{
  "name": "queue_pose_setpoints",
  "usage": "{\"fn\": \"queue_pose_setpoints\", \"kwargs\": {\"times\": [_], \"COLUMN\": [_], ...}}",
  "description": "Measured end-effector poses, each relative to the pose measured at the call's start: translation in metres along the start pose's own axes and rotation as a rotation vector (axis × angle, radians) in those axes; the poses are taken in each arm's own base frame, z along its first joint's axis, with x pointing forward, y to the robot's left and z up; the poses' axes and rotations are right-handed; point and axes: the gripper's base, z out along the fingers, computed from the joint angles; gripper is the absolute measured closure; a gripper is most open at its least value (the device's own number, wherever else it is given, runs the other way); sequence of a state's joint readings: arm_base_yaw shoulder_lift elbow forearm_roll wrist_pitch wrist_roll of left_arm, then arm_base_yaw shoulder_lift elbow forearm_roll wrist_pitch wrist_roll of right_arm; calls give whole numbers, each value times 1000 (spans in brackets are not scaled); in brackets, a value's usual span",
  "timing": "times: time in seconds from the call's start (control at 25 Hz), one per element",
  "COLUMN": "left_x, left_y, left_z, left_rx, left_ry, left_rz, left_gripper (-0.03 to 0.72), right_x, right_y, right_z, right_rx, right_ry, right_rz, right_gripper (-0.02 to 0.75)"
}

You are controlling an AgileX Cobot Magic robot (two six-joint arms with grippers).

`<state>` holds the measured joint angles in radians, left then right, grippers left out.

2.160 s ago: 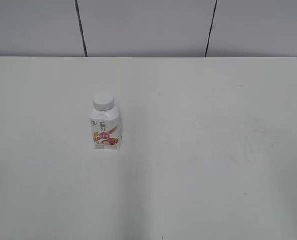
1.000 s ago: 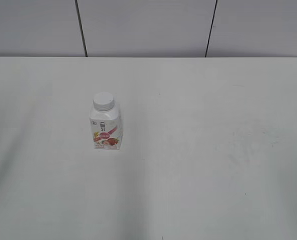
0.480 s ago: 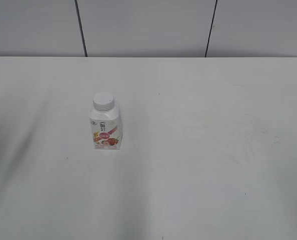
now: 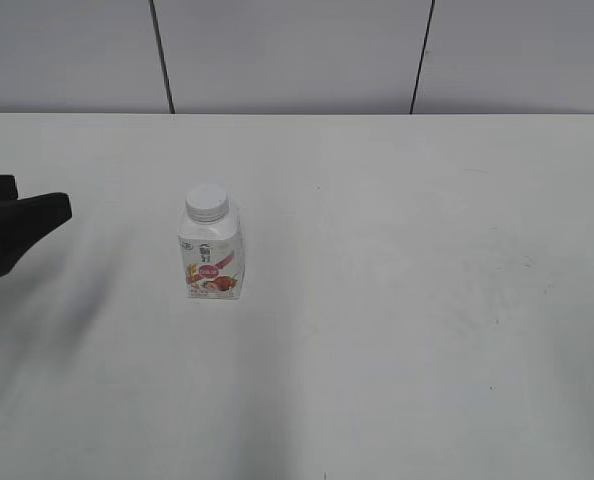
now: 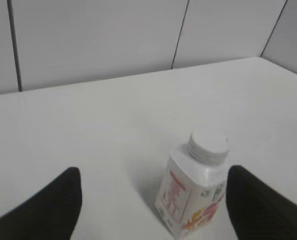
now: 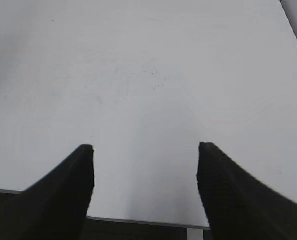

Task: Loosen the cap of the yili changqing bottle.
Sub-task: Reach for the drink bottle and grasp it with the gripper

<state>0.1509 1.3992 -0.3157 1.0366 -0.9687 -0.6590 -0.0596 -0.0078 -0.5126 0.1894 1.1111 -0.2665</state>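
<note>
The yili changqing bottle (image 4: 211,258) stands upright on the white table, left of centre, with a red-pink fruit label facing front. Its white screw cap (image 4: 207,202) sits on the neck. My left gripper (image 4: 32,215) enters from the left edge, open and empty, well left of the bottle. In the left wrist view the bottle (image 5: 191,197) and cap (image 5: 208,145) lie ahead between the open jaws (image 5: 153,200), nearer the right finger. My right gripper (image 6: 144,165) is open and empty above the table's near edge; it does not show in the exterior view.
The white table (image 4: 397,300) runs back to a grey panelled wall (image 4: 297,50). The table's front edge (image 6: 138,220) shows just under the right gripper, with dark space below it.
My left gripper has come into the exterior view from the left edge, moving toward the bottle. The bottle has not moved.
</note>
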Motion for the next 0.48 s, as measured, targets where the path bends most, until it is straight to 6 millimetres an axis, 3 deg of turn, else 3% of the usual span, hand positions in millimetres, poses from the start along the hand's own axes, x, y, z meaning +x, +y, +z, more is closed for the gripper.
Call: {"fn": "queue_pose_setpoints", "kwargs": {"times": [0.16,0.32,0.48], "left_x": [14,7,14], "left_y": [19,28,44], "left_z": [-3,10,26], "left_rx": [16,260,417], "left_ry": [40,91,146], "left_rz": [-37,126,171], "left_gripper": [144,144,144], "right_x": [0,0,0], "right_y": [0,0,0], "right_z": [0,0,0], "right_rx": [0,0,0], "right_ry": [0,0,0], "right_rz": [0,0,0], "right_gripper": [223,223,224]}}
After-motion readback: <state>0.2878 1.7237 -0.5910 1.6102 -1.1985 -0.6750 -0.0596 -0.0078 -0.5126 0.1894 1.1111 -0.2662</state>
